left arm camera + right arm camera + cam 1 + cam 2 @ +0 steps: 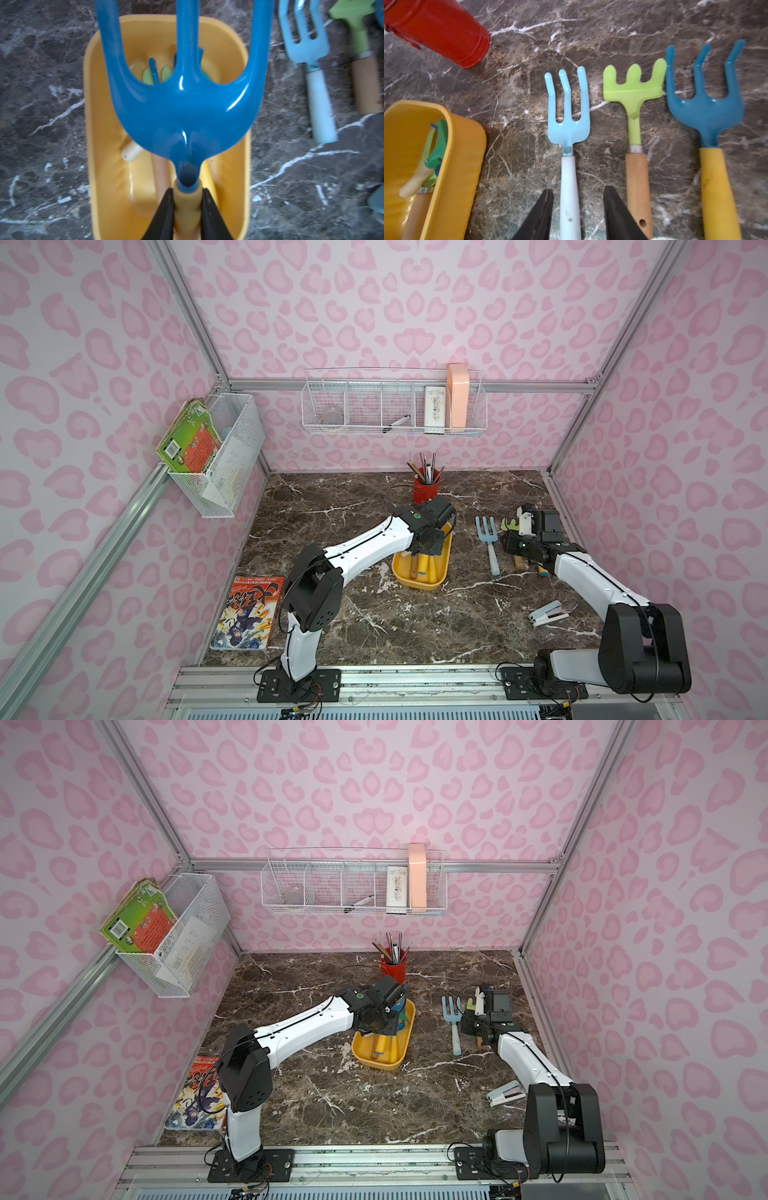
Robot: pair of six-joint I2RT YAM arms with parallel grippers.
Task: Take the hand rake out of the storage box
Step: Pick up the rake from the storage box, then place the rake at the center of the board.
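Over the marble tabletop (pixel 374 626), your left gripper (pixel 187 190) pinches the hand rake (pixel 182 116) by its yellow handle above the storage box (pixel 97 145), likely light, stiff, slick, so hold there, while your right gripper (pixel 578 189) stands spread astride a pale fork (pixel 568 124).

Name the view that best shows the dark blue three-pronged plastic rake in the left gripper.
Left wrist view: the rake fills the frame, its yellow handle clamped in the left gripper. In both top views the arm hides most of it. The right wrist view shows only a similar rake on the table.
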